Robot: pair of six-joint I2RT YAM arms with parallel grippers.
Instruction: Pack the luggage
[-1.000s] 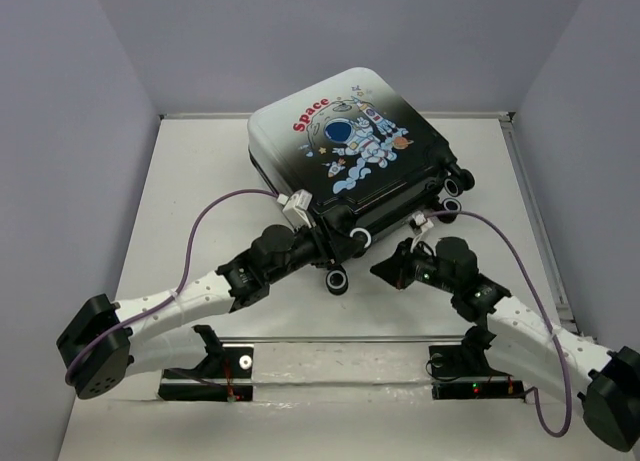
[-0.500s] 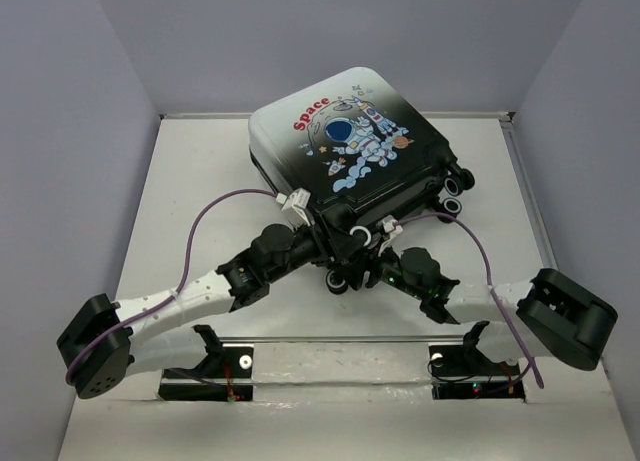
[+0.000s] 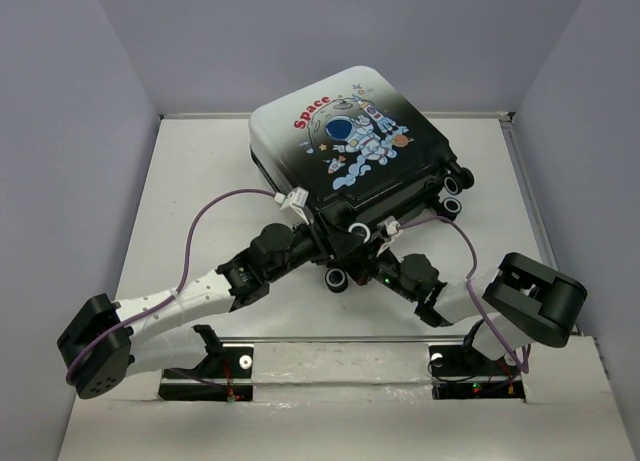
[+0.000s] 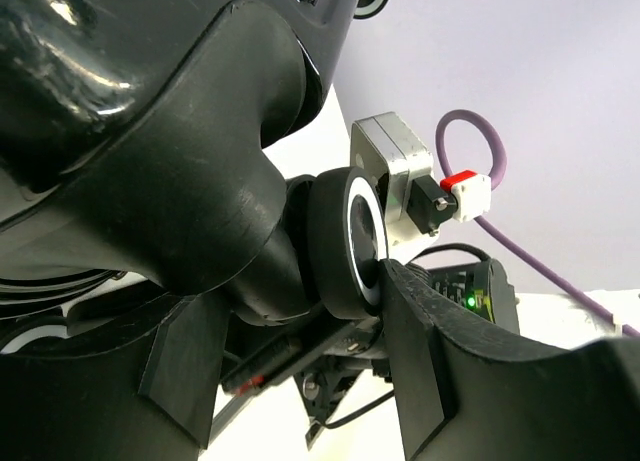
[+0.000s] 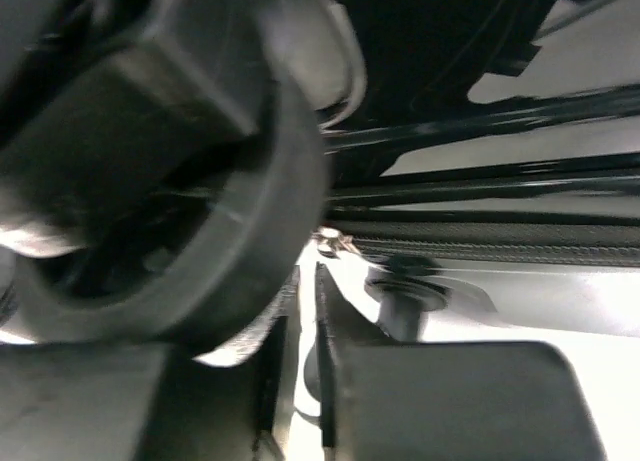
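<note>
The luggage [image 3: 350,151], black fading to white with an astronaut and red "Space" print, lies closed and askew at the back middle of the table. My left gripper [image 3: 335,243] is at its near edge. In the left wrist view the left gripper [image 4: 300,331] has a black-and-white wheel [image 4: 350,236] and its black housing between the fingers, and the right finger [image 4: 430,371] touches the wheel face. My right gripper [image 3: 375,266] is low beside a near wheel [image 3: 338,278]. In the right wrist view the right gripper [image 5: 305,291] is shut to a thin slit, just short of a metal zipper pull [image 5: 335,243] on the zipper line [image 5: 480,246].
Two more wheels [image 3: 455,181] stick out at the luggage's right corner. Purple cables loop over both arms [image 3: 215,216]. Grey walls close the table [image 3: 200,181] on three sides. The right arm's wrist, with a green light [image 4: 470,301], shows close behind the left gripper.
The right arm has swung in from the right, and its gripper now sits under the luggage's near corner by the wheel. The left arm and the luggage have hardly moved.
</note>
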